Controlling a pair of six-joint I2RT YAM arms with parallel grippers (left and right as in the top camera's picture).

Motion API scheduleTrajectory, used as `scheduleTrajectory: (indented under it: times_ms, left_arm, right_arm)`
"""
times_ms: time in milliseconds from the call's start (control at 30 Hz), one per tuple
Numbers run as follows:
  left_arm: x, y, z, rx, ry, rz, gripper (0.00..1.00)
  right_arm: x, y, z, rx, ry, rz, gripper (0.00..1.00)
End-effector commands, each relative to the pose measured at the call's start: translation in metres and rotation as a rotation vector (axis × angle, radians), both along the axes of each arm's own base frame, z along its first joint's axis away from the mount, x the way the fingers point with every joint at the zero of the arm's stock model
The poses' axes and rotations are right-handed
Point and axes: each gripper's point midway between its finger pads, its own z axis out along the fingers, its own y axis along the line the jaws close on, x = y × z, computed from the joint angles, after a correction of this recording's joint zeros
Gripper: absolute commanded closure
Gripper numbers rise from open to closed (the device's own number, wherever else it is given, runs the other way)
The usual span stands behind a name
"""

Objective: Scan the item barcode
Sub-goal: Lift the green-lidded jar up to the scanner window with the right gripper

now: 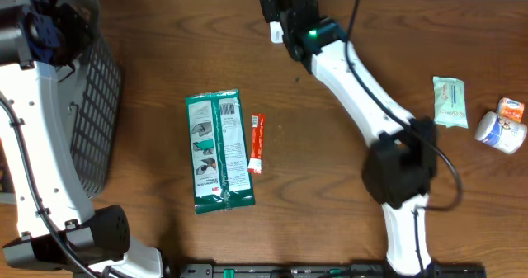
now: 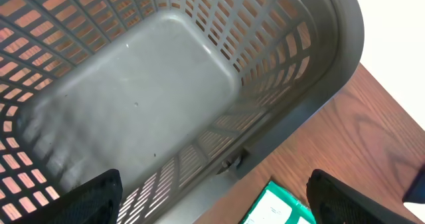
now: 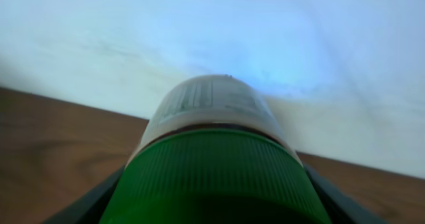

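In the right wrist view a bottle [image 3: 212, 117] with a ribbed green cap and a pale printed label fills the frame. My right gripper [image 3: 214, 207] is shut on it, dark fingers [image 3: 89, 201] on both sides of the cap. No barcode can be made out on the blurred label. Overhead, that gripper [image 1: 285, 18] is at the table's far edge, with a bit of something white [image 1: 276, 33] showing beside it. My left gripper [image 2: 216, 204] hangs open and empty over the grey basket [image 2: 332, 64]. It appears at the top left overhead [image 1: 45, 22].
The basket [image 1: 95, 105] stands at the left. A green flat packet [image 1: 219, 150] and a red sachet [image 1: 256, 143] lie mid-table; the packet's corner [image 2: 279, 211] shows in the left wrist view. A pale green pouch [image 1: 450, 101] and a small white container [image 1: 502, 128] lie at the right.
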Motion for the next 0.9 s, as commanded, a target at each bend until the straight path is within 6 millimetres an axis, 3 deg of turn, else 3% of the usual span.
scheduleTrajectory:
  times_ms: [0,233,600,867]
  left_arm:
    - [-0.003,0.003,0.005,0.013,-0.006,0.008,0.12]
    - [-0.003,0.003,0.005,0.013,-0.006,0.009,0.12]
    - [-0.003,0.003,0.005,0.013,-0.006,0.009,0.12]
    - [-0.003,0.003,0.005,0.013,-0.006,0.009,0.12]
  right_arm:
    - [0.023,-0.008,-0.012,-0.094,-0.072,-0.002,0.99]
    - [0.052,-0.006,-0.036,-0.155,-0.196,0.006,0.99]
    - [0.057,-0.016,-0.053,-0.168,-0.166,-0.006,0.99]
    - [0.056,-0.020,-0.076,-0.196,-0.105,-0.003,0.99]
